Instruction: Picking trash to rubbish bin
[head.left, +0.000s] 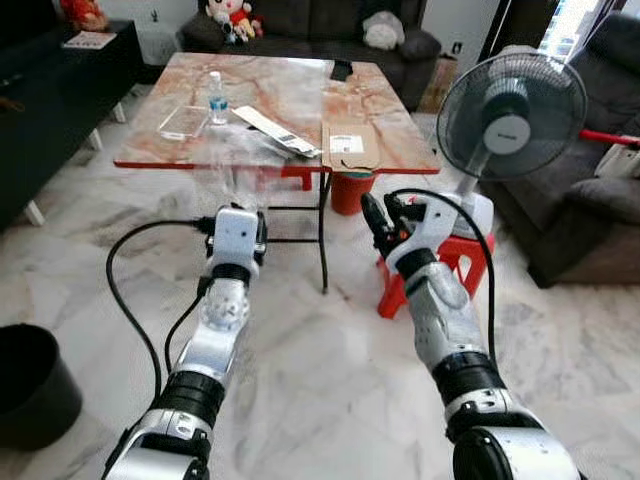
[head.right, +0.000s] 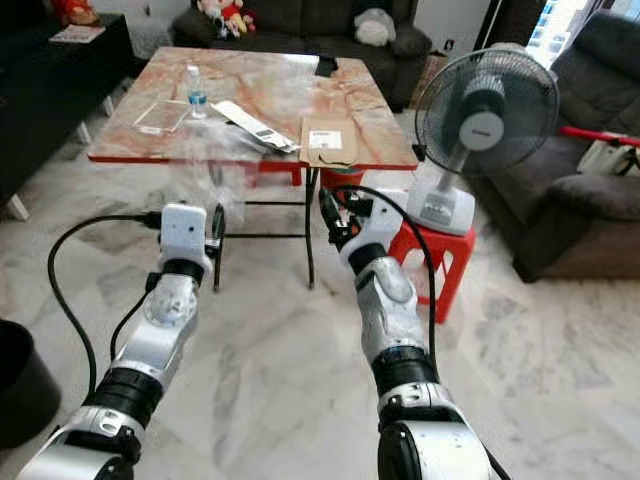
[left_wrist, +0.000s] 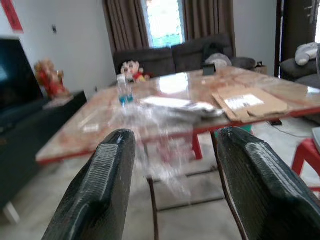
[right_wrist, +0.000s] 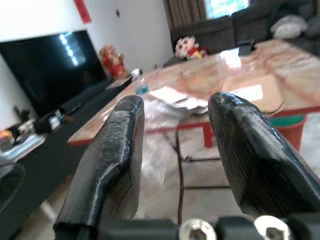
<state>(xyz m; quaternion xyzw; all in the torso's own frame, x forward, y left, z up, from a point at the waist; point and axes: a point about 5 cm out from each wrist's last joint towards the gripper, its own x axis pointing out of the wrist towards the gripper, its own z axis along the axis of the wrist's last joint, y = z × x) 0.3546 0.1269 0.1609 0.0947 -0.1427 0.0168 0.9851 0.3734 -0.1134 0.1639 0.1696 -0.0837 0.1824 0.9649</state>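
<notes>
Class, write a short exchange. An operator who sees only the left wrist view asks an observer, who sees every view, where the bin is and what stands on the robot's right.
Operator: Past my left tool I see clear plastic hanging off the table. Where is the bin?
Observer: A black bin stands on the floor at the robot's left, nearer than the table.
Operator: What is on the right?
Observer: A fan stands on a red stool right of the table, just beyond the open right tool.
</notes>
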